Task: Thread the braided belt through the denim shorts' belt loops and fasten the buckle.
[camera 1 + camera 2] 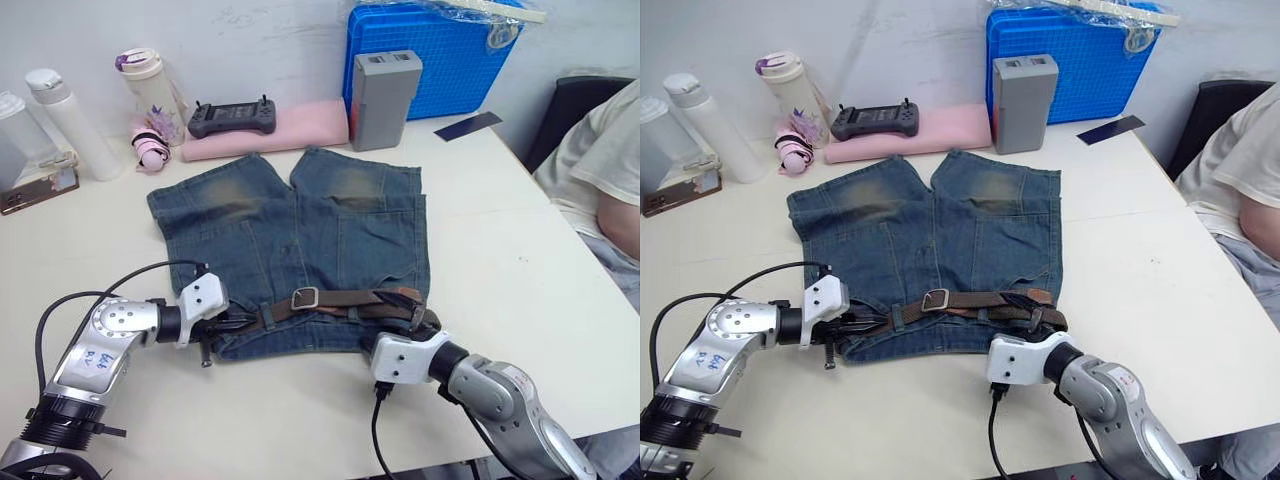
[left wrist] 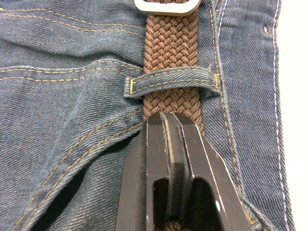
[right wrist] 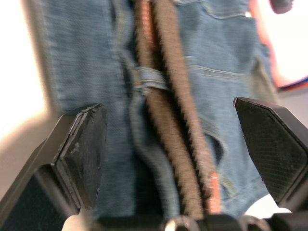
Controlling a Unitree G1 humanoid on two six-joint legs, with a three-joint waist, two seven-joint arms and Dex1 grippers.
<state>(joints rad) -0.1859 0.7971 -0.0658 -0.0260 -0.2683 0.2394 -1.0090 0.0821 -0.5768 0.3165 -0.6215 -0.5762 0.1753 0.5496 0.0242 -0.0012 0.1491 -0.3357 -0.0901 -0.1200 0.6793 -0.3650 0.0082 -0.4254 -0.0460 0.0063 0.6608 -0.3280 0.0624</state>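
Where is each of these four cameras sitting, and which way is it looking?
Left eye and right eye views: on the head, looking forward and down at the denim shorts on the table; both arms show.
Left wrist view: on the left wrist, looking along the shut left gripper at the braided belt under a belt loop.
Right wrist view: on the right wrist, looking between the open right gripper fingers at belt and shorts.
All four share belt and shorts.
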